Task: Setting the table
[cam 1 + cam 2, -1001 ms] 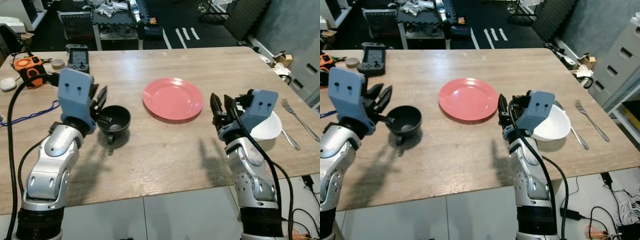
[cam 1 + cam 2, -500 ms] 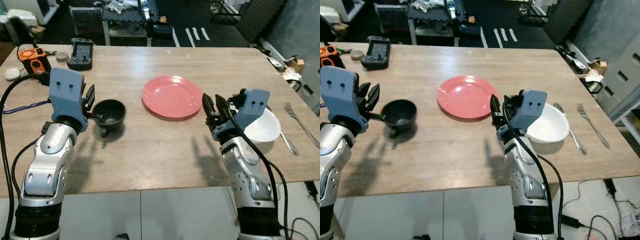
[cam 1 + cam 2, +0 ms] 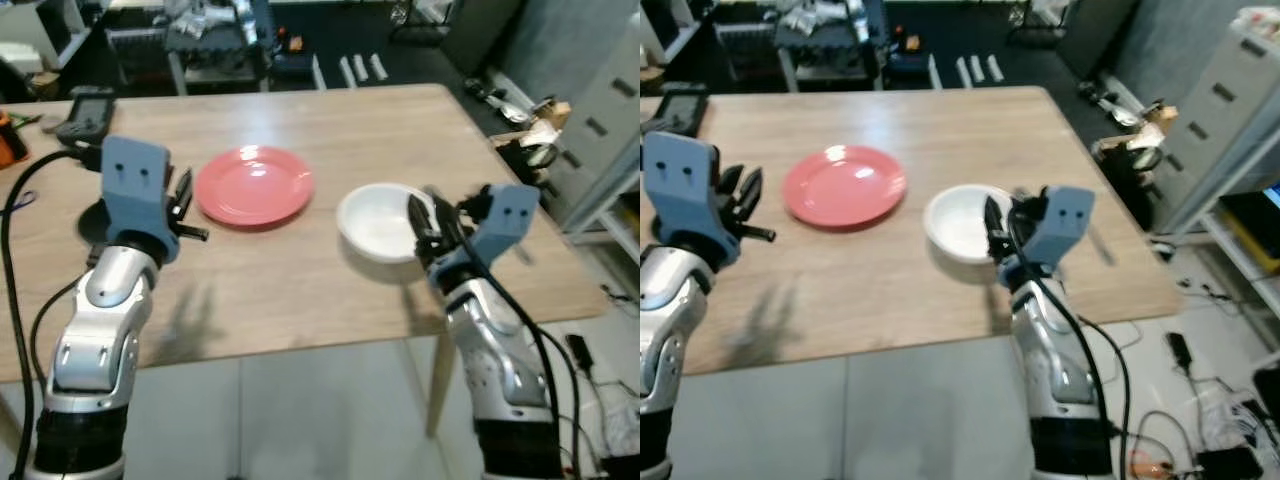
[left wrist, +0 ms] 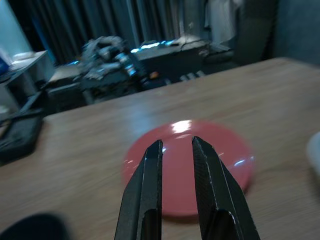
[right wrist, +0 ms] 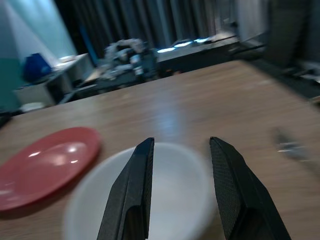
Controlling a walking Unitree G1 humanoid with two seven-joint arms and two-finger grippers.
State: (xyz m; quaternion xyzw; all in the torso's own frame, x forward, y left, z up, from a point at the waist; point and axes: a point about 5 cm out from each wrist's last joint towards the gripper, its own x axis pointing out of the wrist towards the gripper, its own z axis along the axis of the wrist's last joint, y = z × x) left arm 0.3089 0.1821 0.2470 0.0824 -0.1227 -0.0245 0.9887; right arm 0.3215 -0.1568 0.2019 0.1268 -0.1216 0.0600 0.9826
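A red plate [image 3: 255, 185] lies on the wooden table [image 3: 300, 280], left of a white bowl [image 3: 378, 222]. My right gripper [image 3: 428, 218] hovers at the bowl's near right rim, open, with nothing between its fingers; in the right wrist view its gripper [image 5: 181, 142] points over the white bowl [image 5: 170, 190]. My left gripper [image 3: 188, 210] hangs above the table just left of the plate; the left wrist view shows the gripper [image 4: 176, 141] aimed at the red plate [image 4: 187, 165], a narrow bare gap between the fingers. A black cup [image 3: 92, 222] sits partly hidden behind my left wrist.
A handheld console [image 3: 85, 102] lies at the table's far left. A blurred utensil [image 3: 1100, 245] lies right of the white bowl. The table's right edge is close, with grey drawers [image 3: 610, 110] beyond. A cluttered bench [image 3: 210, 30] stands behind the table.
The whole view has swung right. The black cup, once at my left gripper's fingertips, now sits behind that wrist. The white bowl now lies before my right gripper, not beside its wrist.
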